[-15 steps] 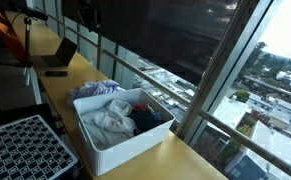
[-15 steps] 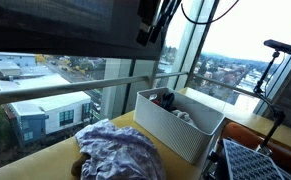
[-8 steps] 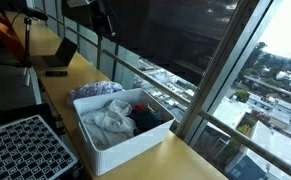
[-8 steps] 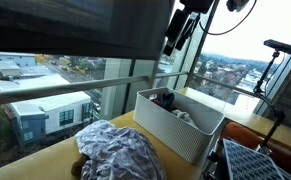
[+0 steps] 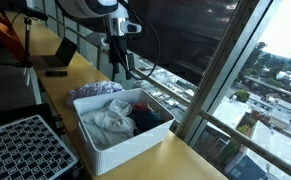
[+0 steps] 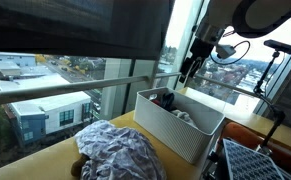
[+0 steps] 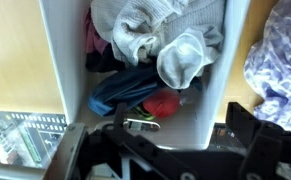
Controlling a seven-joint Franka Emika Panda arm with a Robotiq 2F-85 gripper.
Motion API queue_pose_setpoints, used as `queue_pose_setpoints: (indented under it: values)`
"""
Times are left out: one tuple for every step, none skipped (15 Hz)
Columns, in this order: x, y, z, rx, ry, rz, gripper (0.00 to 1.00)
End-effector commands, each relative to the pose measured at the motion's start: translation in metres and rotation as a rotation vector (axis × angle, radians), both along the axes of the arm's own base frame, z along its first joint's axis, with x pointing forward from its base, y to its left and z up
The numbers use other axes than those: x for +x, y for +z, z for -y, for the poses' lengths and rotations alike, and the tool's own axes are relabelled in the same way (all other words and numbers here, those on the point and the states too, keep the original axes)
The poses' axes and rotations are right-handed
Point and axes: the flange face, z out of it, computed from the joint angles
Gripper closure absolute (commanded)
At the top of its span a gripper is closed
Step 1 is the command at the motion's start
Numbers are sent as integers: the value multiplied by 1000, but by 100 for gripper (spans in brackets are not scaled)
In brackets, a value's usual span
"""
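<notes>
In an exterior view, my gripper (image 5: 118, 60) hangs above the white bin (image 5: 130, 145), touching nothing. In an exterior view from another angle, I (image 6: 190, 68) sit over the bin's far end, well clear of the purple cloth (image 6: 120, 150). In the wrist view my fingers are spread wide and empty. The pale bundled garment (image 7: 182, 58) lies below me in the bin, atop a blue cloth (image 7: 125, 90). It looks soft, light and limp, so I'd pinch a raised fold.

The gripper (image 5: 117, 70), jaws pointing down, hangs above the far end of a white bin (image 5: 135, 148) of clothes (image 5: 109, 120) on the desk (image 5: 77, 70), with a purple cloth (image 5: 95, 90) just beside the bin.
</notes>
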Motion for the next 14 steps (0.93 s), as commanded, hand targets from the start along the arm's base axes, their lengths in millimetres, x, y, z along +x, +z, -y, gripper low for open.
queue_pose_setpoints:
  values:
    - [2, -51, 19, 78, -50, -29, 0]
    - [2, -71, 19, 98, -67, -44, 0]
    - [2, -90, 18, 111, -79, -55, 0]
    - [2, -108, 17, 121, -86, -68, 0]
    - [2, -126, 17, 124, -92, -77, 0]
    - [2, -145, 18, 122, -97, -86, 0]
    - [1, -165, 23, 113, -100, -92, 0]
    - [0, -180, 26, 112, -106, -99, 0]
    - [0, -196, 33, 106, -113, -103, 0]
    - [0, -210, 41, 103, -122, -109, 0]
    - [0, -224, 49, 105, -137, -117, 0]
    - [0, -236, 56, 105, -153, -124, 0]
    - [1, -248, 62, 107, -167, -130, 0]
    - [2, -258, 66, 111, -182, -137, 0]
